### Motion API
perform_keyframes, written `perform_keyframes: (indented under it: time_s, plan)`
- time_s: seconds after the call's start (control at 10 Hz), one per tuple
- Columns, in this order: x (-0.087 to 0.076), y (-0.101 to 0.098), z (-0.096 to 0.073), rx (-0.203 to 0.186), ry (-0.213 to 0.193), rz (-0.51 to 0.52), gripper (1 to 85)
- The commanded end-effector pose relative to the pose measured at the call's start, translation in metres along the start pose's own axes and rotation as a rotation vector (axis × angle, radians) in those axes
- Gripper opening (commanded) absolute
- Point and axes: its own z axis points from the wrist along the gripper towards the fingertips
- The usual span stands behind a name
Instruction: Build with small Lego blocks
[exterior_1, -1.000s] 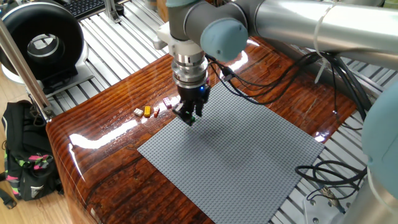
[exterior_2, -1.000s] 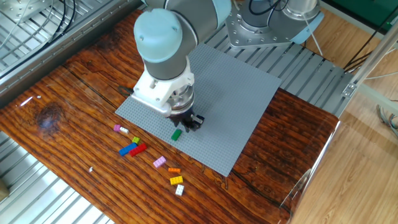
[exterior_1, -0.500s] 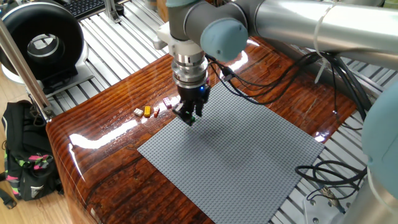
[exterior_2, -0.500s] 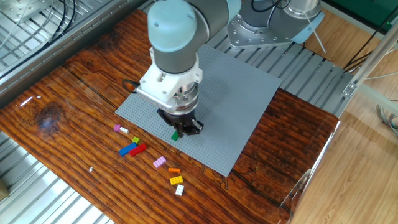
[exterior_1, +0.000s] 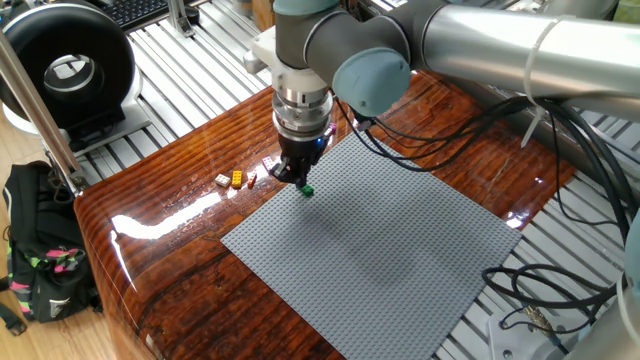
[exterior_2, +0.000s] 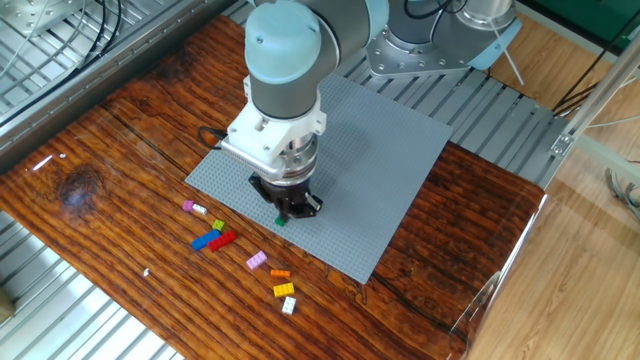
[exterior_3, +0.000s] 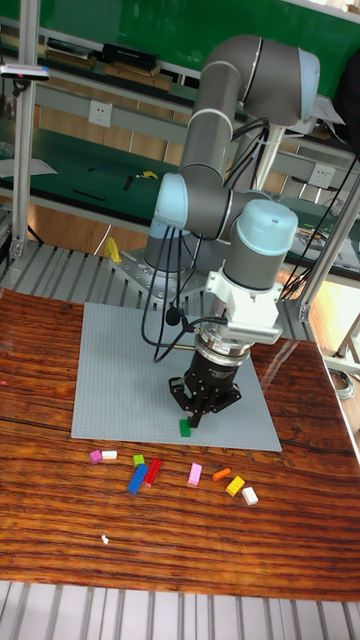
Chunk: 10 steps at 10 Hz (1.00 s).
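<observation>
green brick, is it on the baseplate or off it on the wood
On the baseplate: the green brick sits on grey studs near the front edge, just under the end effector.

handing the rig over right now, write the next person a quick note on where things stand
Pincer: low over the near edge of the grey baseplate, right at the green brick. Whether it grips the brick cannot be told.
Green brick: on the baseplate near its front edge, the only brick on it.
Loose bricks: in a scattered row on the wooden table beside that edge: pink, white, green, blue, red, pink, orange, yellow, white.
Done: at most one brick placed, nothing stacked.
Left: bring the loose bricks over and build.
</observation>
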Motion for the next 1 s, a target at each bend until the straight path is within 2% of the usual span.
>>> perform_keyframes:
  time_s: [0.0, 0.7, 0.9]
  plan:
    - [-0.0018, -0.0034, 0.0026, 0.003, -0.007, 0.005, 1.7]
    - [-0.0023, -0.008, 0.0091, 0.011, -0.003, -0.002, 1.7]
    - [-0.0024, -0.0063, 0.0107, 0.001, -0.005, -0.003, 1.7]
